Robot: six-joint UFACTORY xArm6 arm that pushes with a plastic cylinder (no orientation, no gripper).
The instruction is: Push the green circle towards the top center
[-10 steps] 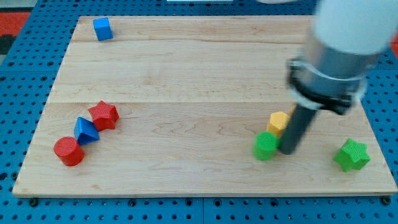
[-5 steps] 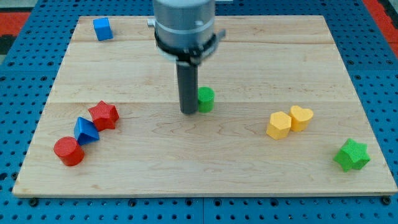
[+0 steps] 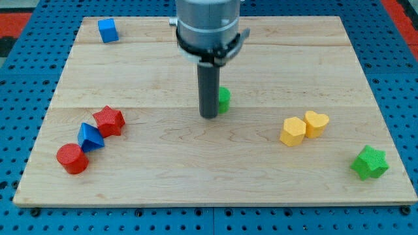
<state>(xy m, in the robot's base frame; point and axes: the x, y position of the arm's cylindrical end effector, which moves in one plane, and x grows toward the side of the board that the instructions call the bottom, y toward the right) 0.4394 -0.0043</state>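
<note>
The green circle (image 3: 224, 99) stands near the middle of the wooden board (image 3: 163, 150), a little above centre. Part of it is hidden behind my dark rod. My tip (image 3: 209, 116) rests on the board just left of and slightly below the green circle, touching or nearly touching it.
A blue cube (image 3: 108, 30) sits at the top left. A red star (image 3: 109, 121), a blue triangle (image 3: 89, 137) and a red circle (image 3: 72, 158) cluster at the lower left. A yellow hexagon (image 3: 292, 131) and yellow heart (image 3: 317, 123) sit at the right. A green star (image 3: 369, 162) is at the bottom right.
The green circle went from the lower right beside the yellow blocks to the board's middle. In the last half second my tip and the circle shifted slightly right and up.
</note>
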